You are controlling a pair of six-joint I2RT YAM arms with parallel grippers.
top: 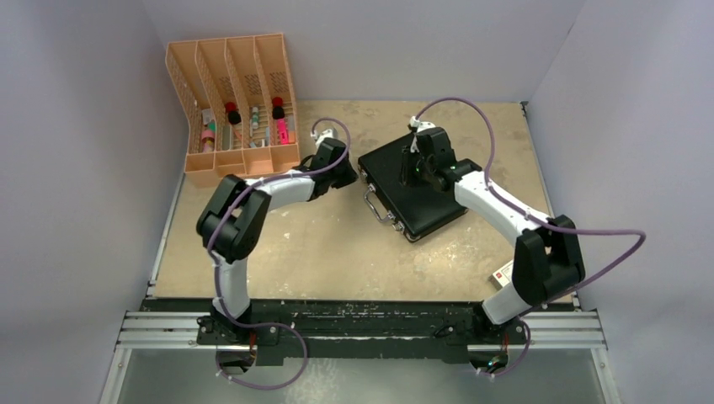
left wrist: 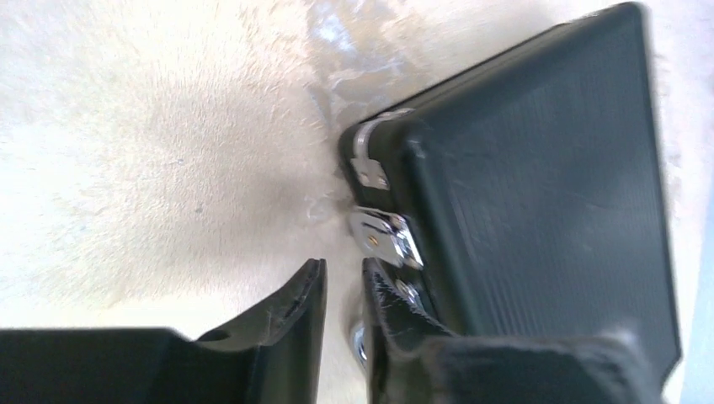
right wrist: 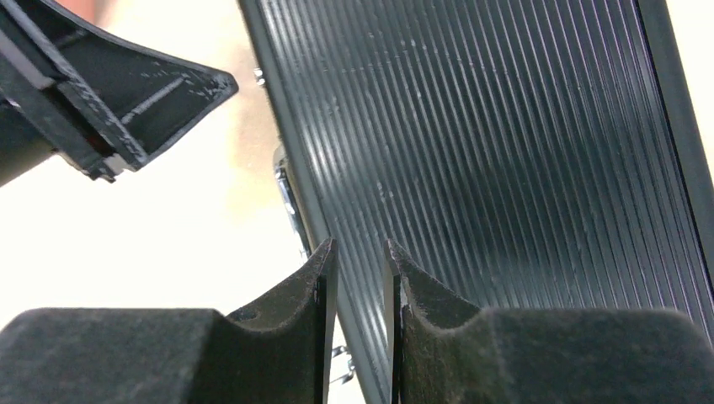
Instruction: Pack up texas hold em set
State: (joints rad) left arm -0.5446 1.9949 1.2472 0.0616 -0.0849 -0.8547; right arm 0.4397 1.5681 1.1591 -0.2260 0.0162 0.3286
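Note:
The black briefcase (top: 402, 200) lies closed on the table, its silver handle (top: 379, 207) facing front left. No chips or cards show. My left gripper (top: 354, 172) is low at the case's left corner, jaws nearly together on nothing (left wrist: 343, 269), right beside a silver latch (left wrist: 384, 236). My right gripper (top: 412, 165) rests over the ribbed lid (right wrist: 505, 126) near its left edge, jaws nearly together and empty (right wrist: 358, 248). The left gripper's finger (right wrist: 126, 93) shows at the top left of the right wrist view.
An orange four-slot rack (top: 240, 101) with bottles stands at the back left. A small white box with a red mark (top: 503, 273) lies at the right by the right arm's elbow. Walls enclose the table at back and sides.

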